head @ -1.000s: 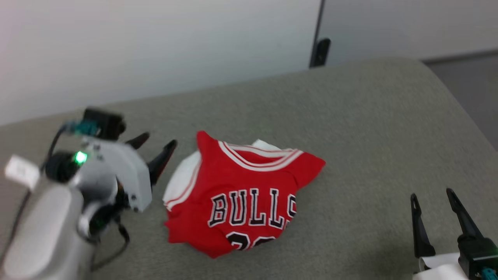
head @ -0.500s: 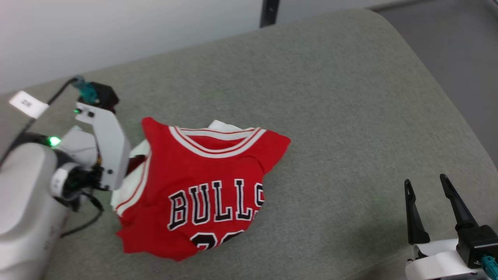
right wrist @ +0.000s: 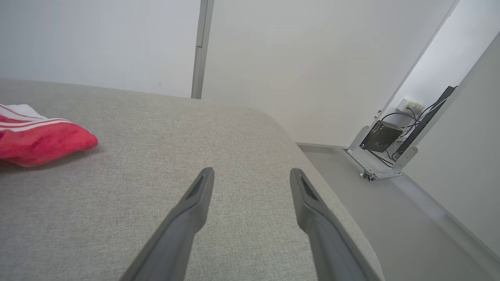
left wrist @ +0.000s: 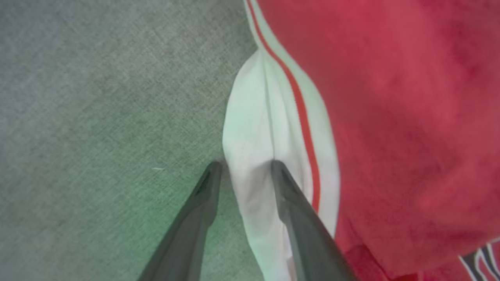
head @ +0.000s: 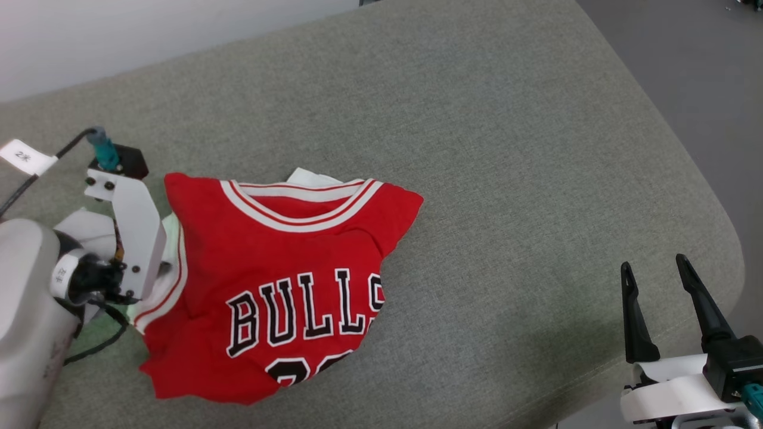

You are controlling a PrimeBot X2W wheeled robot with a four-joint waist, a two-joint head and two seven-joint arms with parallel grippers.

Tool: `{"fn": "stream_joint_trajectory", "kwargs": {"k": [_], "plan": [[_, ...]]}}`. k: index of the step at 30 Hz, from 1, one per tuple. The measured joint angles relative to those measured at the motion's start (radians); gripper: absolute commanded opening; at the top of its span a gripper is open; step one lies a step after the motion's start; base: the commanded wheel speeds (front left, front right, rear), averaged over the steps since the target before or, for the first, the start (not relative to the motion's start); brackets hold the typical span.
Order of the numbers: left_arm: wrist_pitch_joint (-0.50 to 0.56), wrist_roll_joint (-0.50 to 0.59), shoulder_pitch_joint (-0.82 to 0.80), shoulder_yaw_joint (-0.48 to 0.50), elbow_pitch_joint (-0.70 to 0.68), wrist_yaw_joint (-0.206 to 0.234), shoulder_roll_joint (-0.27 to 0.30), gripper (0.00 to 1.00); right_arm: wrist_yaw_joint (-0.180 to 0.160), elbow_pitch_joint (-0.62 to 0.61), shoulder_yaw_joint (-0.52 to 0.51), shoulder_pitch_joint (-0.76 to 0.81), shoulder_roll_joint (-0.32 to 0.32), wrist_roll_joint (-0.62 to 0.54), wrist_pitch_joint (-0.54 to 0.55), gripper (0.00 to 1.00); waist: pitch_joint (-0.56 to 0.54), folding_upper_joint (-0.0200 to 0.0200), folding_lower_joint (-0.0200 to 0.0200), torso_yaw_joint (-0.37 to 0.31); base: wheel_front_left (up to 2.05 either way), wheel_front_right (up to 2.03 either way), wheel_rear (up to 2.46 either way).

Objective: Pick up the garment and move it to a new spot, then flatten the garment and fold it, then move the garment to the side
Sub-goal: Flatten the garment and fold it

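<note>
The garment (head: 280, 256), a red jersey with black "BULLS" lettering and white striped trim, lies crumpled on the grey cushion (head: 506, 149). My left gripper (left wrist: 245, 168) sits at the garment's left edge. Its two dark fingers straddle a fold of the white sleeve (left wrist: 254, 128), still apart, with cloth filling the gap between them. In the head view the left fingers are over the sleeve, mostly hidden behind the white wrist bracket (head: 134, 232). My right gripper (head: 653, 268) hovers open and empty over the cushion's front right corner, well away from the garment (right wrist: 35, 144).
The cushion ends in a rounded edge at the right (head: 709, 238), with grey floor (head: 703, 71) beyond. A white wall runs behind it. On the floor by the wall stands a small dark box with cables (right wrist: 381, 136).
The head camera has tilted down and the whole picture has shifted. My left gripper has moved in onto the garment's white sleeve and its fingers have narrowed. The right gripper stays open.
</note>
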Motion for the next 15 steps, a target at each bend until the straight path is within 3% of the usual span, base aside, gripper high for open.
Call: {"fn": "stream_joint_trajectory", "kwargs": {"k": [1, 3, 4, 11, 15], "plan": [[0.0, 0.006, -0.001, -0.001, 0.002, 0.006, 0.001, 0.59, 0.0, 0.0, 0.001, -0.002, 0.0, 0.0, 0.0, 1.0, 0.003, 0.0, 0.0, -0.001, 0.0, 0.0, 0.0], [0.002, 0.005, -0.002, -0.002, 0.007, 0.012, -0.003, 0.23, 0.0, 0.001, 0.002, -0.003, 0.0, 0.001, 0.0, 1.0, 0.006, 0.0, 0.0, -0.001, 0.0, 0.0, 0.0], [0.006, 0.0, -0.002, 0.002, 0.01, 0.024, -0.009, 0.0, 0.0, 0.001, 0.001, -0.003, 0.0, 0.001, 0.0, 1.0, 0.007, 0.0, 0.0, 0.001, 0.0, 0.0, 0.0], [0.022, -0.004, -0.006, 0.005, 0.012, 0.071, -0.025, 0.0, 0.0, 0.002, -0.015, -0.002, 0.0, -0.007, 0.0, 1.0, -0.011, 0.0, 0.0, 0.026, 0.0, 0.0, 0.0], [0.017, 0.0, 0.001, 0.012, 0.01, 0.086, -0.003, 0.0, 0.0, 0.003, -0.024, 0.003, 0.0, -0.023, 0.0, 1.0, -0.031, 0.0, 0.0, 0.053, 0.0, 0.0, 0.0]]}}
